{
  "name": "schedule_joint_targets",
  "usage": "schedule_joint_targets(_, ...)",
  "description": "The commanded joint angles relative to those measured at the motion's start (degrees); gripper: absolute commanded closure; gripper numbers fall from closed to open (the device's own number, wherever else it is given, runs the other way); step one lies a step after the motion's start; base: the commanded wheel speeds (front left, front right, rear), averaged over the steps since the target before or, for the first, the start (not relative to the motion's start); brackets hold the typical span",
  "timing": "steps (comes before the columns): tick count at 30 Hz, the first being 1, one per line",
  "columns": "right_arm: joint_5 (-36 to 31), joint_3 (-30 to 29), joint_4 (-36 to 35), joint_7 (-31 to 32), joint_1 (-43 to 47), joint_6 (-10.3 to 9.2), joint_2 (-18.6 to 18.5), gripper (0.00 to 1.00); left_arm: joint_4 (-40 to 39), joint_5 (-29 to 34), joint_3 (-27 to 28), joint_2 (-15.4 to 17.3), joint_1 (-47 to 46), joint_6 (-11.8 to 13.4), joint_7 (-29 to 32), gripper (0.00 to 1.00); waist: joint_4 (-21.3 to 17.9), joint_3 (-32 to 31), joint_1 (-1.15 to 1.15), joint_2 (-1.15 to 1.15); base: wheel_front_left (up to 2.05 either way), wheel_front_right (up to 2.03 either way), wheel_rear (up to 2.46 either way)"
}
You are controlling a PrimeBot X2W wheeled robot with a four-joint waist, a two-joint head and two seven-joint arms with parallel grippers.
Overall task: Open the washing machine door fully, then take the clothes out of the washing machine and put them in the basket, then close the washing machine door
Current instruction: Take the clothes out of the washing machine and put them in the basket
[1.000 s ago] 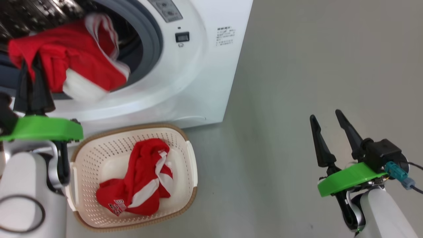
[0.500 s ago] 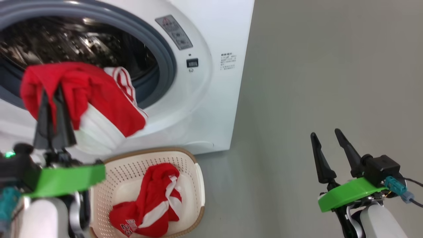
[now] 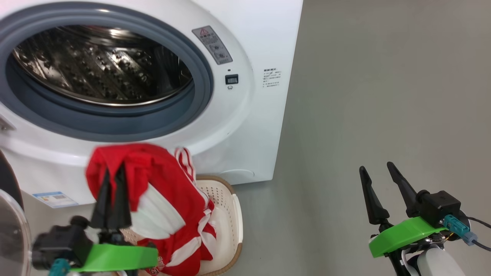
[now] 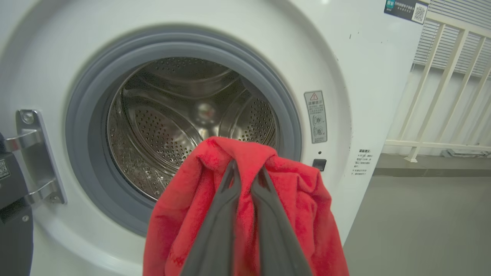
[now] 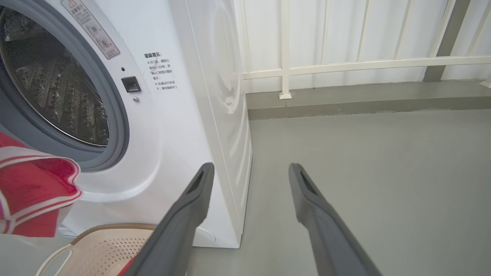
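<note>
Nearest the camera, at the lower left of the head view, the clothes (image 3: 153, 180) show as a bright red garment with white stripes and a white panel. It is draped over the tips of the left gripper (image 3: 114, 170), whose dark fingers are pinched together on a fold of the cloth. The garment hangs in the air above the basket (image 3: 234, 214), in front of the machine's lower front. Off to the right, the right gripper (image 3: 376, 167) stands with its fingers spread wide, grasping nothing, over grey floor (image 3: 364, 96). The basket, cream with a brown rim, sits on the floor against the foot of the washing machine (image 3: 253, 126). More red and white cloth lies in it, but the hanging garment covers most of it and the two blur together. Beyond, the grey rubber ring (image 3: 203, 88) frames the perforated steel drum (image 3: 99, 65). The washing machine door (image 3: 9, 226) is swung open and cut off by the left edge, a sliver of black rim and clear glass showing.
</note>
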Motion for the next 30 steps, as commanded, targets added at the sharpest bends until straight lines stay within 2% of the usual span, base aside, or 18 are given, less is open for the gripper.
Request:
schedule_joint_targets(1, -0.70, 1.58, -1.47, -0.37, -0.73, 0.37, -0.35, 0.00, -0.57, -0.67, 1.35, 0.31, -0.43, 0.27, -0.28, 1.00, 0.04, 0.72, 0.00, 0.00, 0.00, 0.00, 0.00)
schedule_joint_targets(9, -1.03, 2.51, -1.92, -0.37, -2.07, 0.37, -0.86, 0.00, 11.45, -8.12, 0.05, 0.20, -4.07, -0.34, -0.28, 1.00, 0.04, 4.14, 0.00, 0.00, 0.00, 0.00, 0.00)
schedule_joint_targets(13, -1.17, 2.87, -2.47, -0.37, -3.09, 0.37, -0.82, 0.00, 20.79, -11.72, 1.77, 0.19, -7.48, -2.34, -0.28, 1.00, -0.34, 6.19, 0.00, 0.00, 0.00, 0.00, 0.00)
schedule_joint_targets(20, -0.64, 3.00, -1.67, -0.37, -5.03, 0.37, -0.33, 0.00, 38.42, -12.03, 2.71, 0.19, -14.53, -5.85, -0.28, 1.00, -1.20, 9.40, 0.00, 0.00, 0.00, 0.00, 0.00)
schedule_joint_targets(21, -0.56, 3.20, -1.43, -0.37, -5.46, 0.37, -0.20, 0.00, 43.92, -11.85, 2.06, 0.19, -16.77, -6.52, -0.28, 1.00, -1.36, 10.08, 0.00, 0.00, 0.00, 0.00, 0.00)
schedule_joint_targets(25, -0.32, 3.73, -0.94, -0.37, -6.11, 0.37, -0.03, 0.00, 54.31, -11.95, 0.14, 0.19, -21.75, -8.32, -0.28, 1.00, -1.56, 11.61, 0.00, 0.00, 0.00, 0.00, 0.00)
schedule_joint_targets(30, -0.23, 4.20, -0.74, -0.37, -7.08, 0.37, 0.05, 0.00, 62.54, -12.89, -1.61, 0.19, -26.15, -9.17, -0.15, 1.00, -1.94, 13.38, 0.00, 0.00, 0.00, 0.00, 0.00)
